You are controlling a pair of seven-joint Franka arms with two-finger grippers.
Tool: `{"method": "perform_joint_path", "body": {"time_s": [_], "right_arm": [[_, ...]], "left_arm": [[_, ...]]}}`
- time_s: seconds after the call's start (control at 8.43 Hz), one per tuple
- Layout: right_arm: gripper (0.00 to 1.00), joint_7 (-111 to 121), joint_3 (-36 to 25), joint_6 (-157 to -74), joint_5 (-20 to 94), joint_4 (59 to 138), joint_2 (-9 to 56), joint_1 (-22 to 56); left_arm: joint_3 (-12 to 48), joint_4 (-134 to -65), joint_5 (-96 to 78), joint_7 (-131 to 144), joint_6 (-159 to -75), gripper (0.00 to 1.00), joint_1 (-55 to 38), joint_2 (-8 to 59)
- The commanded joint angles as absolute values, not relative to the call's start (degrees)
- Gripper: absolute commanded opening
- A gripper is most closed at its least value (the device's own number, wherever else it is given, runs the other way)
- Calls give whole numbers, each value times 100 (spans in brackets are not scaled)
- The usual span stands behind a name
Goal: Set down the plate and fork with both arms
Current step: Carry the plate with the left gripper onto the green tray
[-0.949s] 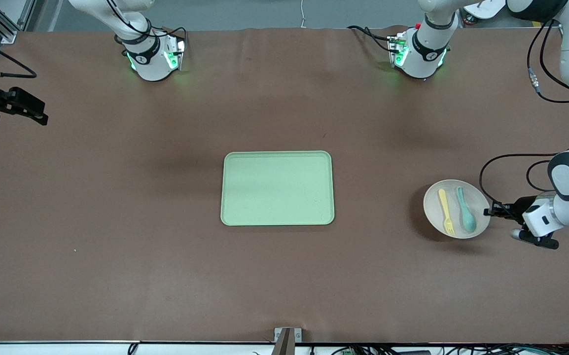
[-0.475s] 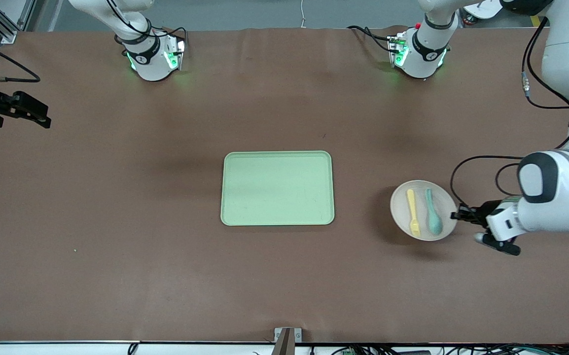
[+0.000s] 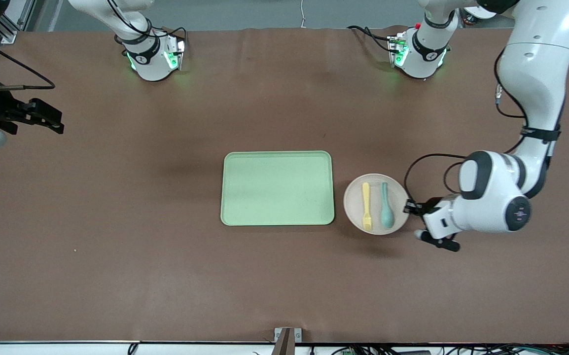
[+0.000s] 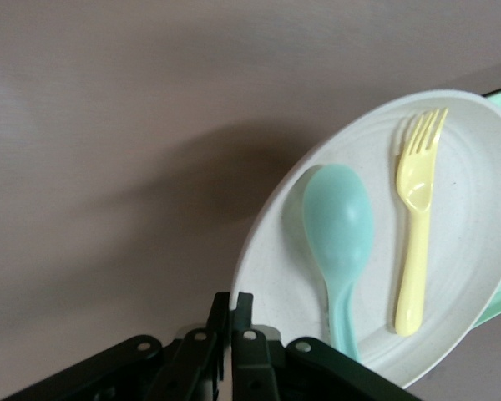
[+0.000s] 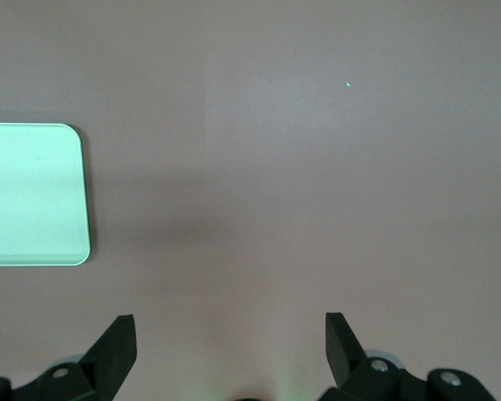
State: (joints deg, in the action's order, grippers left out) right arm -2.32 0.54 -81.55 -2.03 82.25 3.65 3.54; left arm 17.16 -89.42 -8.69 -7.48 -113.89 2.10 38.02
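Observation:
The pale beige plate (image 3: 353, 199) hangs just above the table beside the green tray (image 3: 277, 188), toward the left arm's end. On it lie the pale yellow fork (image 3: 366, 206) and a teal spoon (image 3: 386, 206). My left gripper (image 3: 408, 207) is shut on the plate's rim. In the left wrist view the left gripper (image 4: 233, 302) pinches the rim of the plate (image 4: 476, 217), with the fork (image 4: 416, 225) and spoon (image 4: 339, 234) lying side by side. My right gripper (image 3: 50, 120) is open and empty, over bare table at the right arm's end; its fingertips (image 5: 117, 344) show wide apart.
The light green tray shows in the right wrist view (image 5: 33, 194) too. A small metal bracket (image 3: 287, 335) sits at the table edge nearest the camera. Both arm bases (image 3: 151, 54) stand along the table edge farthest from the camera.
My left gripper has carried the plate with fork and spoon toward the tray, from near the left arm's end to just beside it. My right gripper has drifted slightly toward the table's middle.

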Motion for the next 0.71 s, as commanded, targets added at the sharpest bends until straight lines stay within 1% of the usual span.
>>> {"method": "perform_joint_path", "body": {"time_s": [0.0,0.24,0.36,0.59], "right_arm": [[100,-246,35,-8244,-79,8288,351,395],[100,-255,35,-8279,-18,8288,404,483],[100,-272,35,-8462,148,8410,448,553],[100,-500,35,-8971,281,8866,457,982]], "left_arm": [[1705,-8947,-949,-161,-11565,0,-208,3849],[1696,-8965,-1360,87,-12118,0,-674,3954],[1696,-8965,-1519,210,-12216,0,-807,3999],[1696,-8982,-1547,526,-12383,0,-1089,4069]]}}
